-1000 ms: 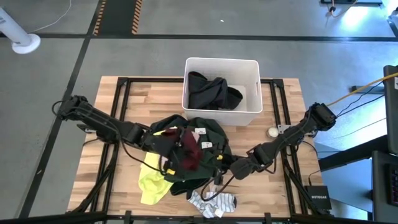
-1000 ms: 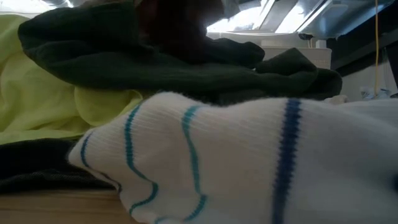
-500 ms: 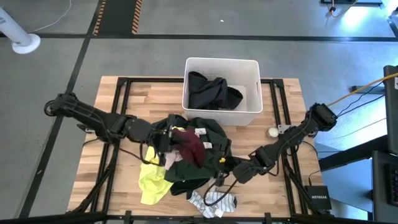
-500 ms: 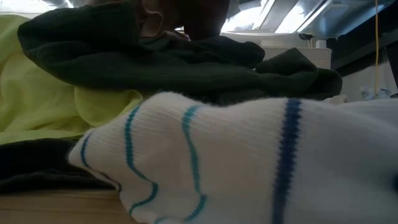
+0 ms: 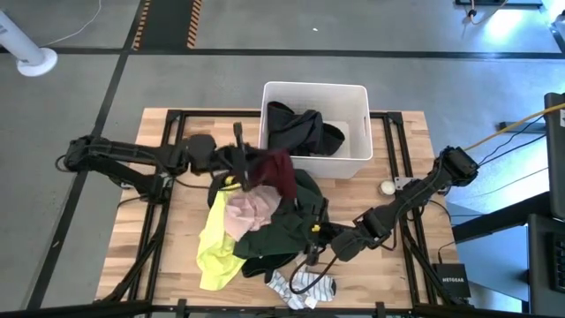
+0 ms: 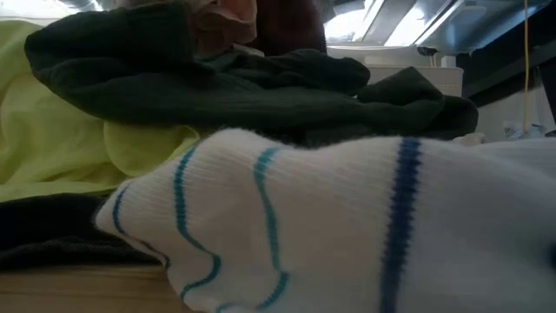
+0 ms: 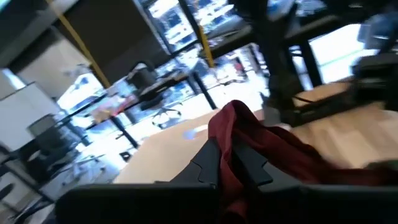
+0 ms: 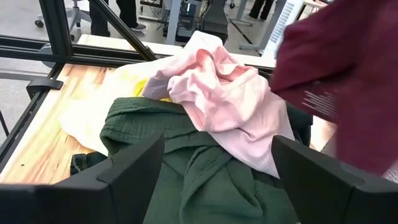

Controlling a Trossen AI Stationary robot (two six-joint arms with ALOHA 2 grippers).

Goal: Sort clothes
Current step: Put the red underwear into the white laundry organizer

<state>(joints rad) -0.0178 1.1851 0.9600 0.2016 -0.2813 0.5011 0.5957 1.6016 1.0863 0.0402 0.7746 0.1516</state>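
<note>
My left gripper [image 5: 240, 161] is shut on a maroon garment [image 5: 279, 172] raised over the pile, near the front wall of the white bin [image 5: 360, 132]. The bin holds a black garment [image 5: 300, 131]. Under the maroon piece a pink garment [image 5: 251, 208] lies on the dark green one [image 5: 281, 233]. The neon yellow garment [image 5: 215, 249] lies at the pile's left. The striped piece [image 5: 305, 286] lies at the near edge and fills the low view [image 6: 347, 226]. My right gripper [image 5: 323, 244] is open at the green garment's right side [image 8: 205, 180]. My left gripper pinches a bunched fold of the maroon garment [image 7: 231, 134] between its two fingers [image 7: 208, 163]. The fingers come about level from the table's left. The rest of the garment hangs slack below and beyond them [image 8: 336, 68], over the pink and green pieces.
A small round white object [image 5: 387, 187] lies on the table right of the bin. A black box [image 5: 452, 283] sits at the near right corner. Black frame bars [image 5: 172, 132] run along the table's left and right sides.
My left gripper has risen and gone toward the far edge, up to the bin's front wall, keeping hold of the maroon garment. The garment has come off the pile and now hangs from the fingers. The pink garment beneath it has come into view.
</note>
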